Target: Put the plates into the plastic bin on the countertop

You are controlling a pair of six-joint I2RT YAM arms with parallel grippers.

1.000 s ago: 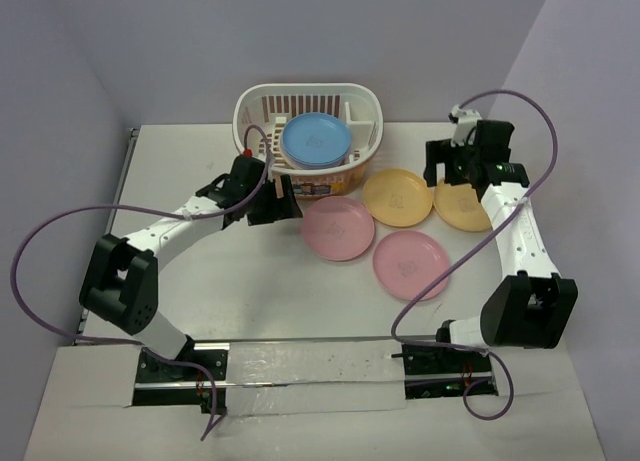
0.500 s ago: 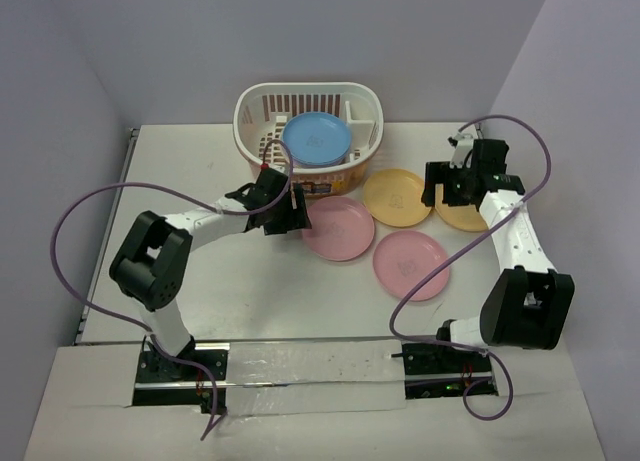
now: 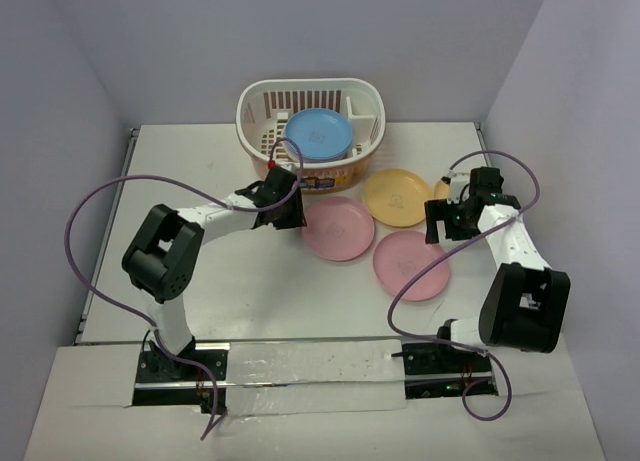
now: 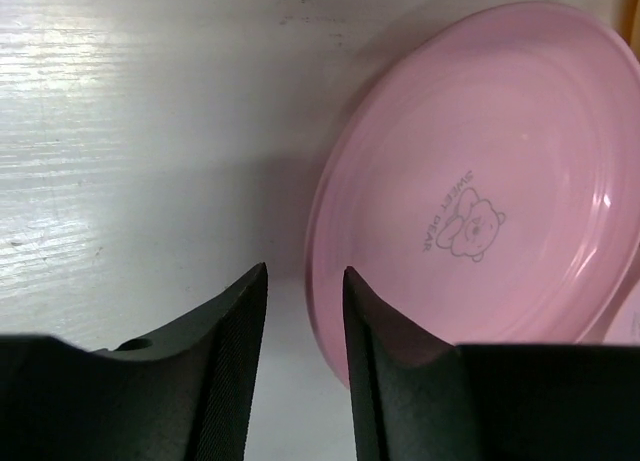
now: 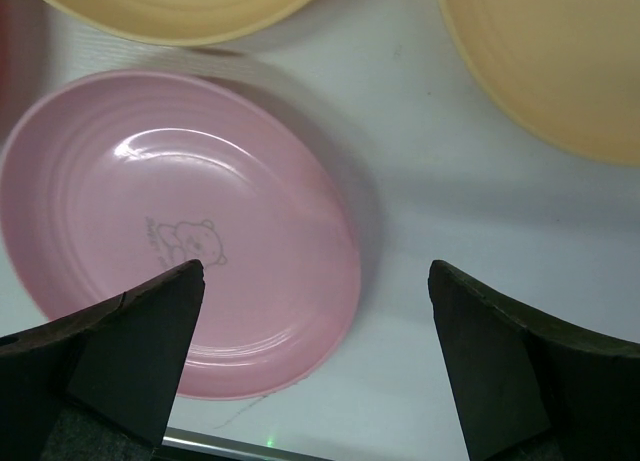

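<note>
Two pink plates lie on the white countertop, one in the middle and one nearer the arms to its right. A yellow plate lies behind them. A blue plate stands in the cream plastic bin. My left gripper is at the left rim of the middle pink plate. Its jaws are narrowed but apart, with the rim at the right finger. My right gripper hangs wide open over the right edge of the nearer pink plate.
A second yellow plate lies just beyond my right gripper, mostly hidden under it in the top view. Pale lilac walls close in the countertop at the back and on both sides. Purple cables loop off both arms.
</note>
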